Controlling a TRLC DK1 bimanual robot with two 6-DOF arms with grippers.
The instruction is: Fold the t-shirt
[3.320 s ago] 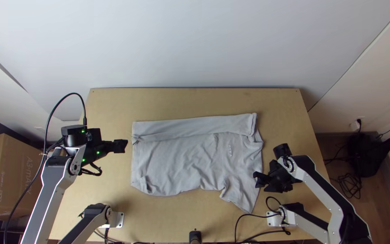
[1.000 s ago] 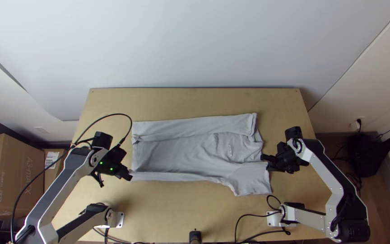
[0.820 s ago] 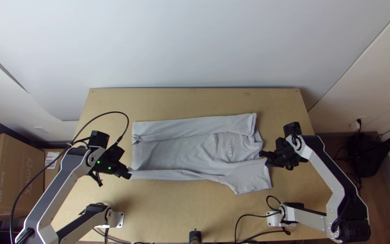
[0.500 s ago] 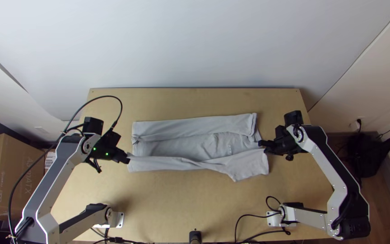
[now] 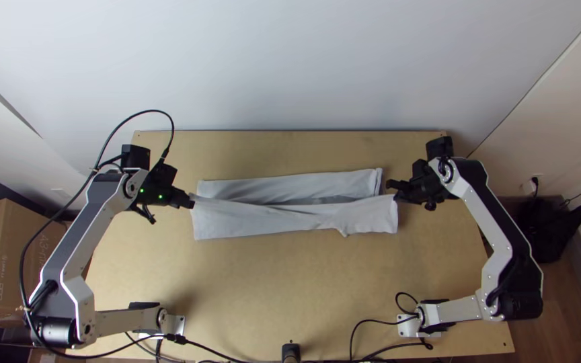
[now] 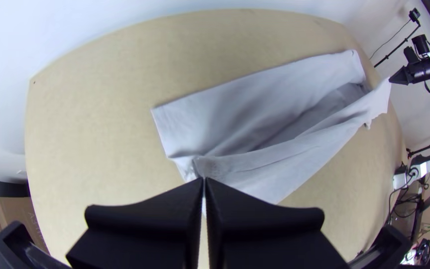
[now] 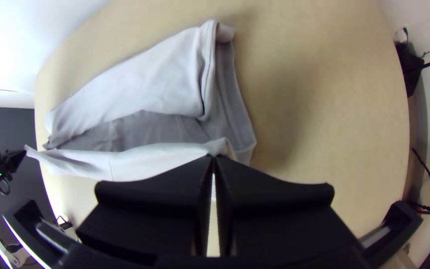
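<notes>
A big brown box [image 5: 15, 259] sits past one side of the wooden table [image 5: 290, 296], and a black bag [image 5: 546, 232] is on the floor past the other. A black cord [image 5: 149, 111] loops up over my left arm [image 5: 95, 222]. That arm and my right arm [image 5: 489, 225] both bend at the elbow, one at each end of the shirt [image 5: 257, 225]. My left gripper [image 5: 191, 201] pinches one end of its raised edge, and my right gripper [image 5: 396, 195] pinches the other, both tips squeezed tight. The shirt is over the middle of the table, soft, thin and light gray. Its far side is folded over in a long strip, and the held edge droops in wrinkles between my grippers.
</notes>
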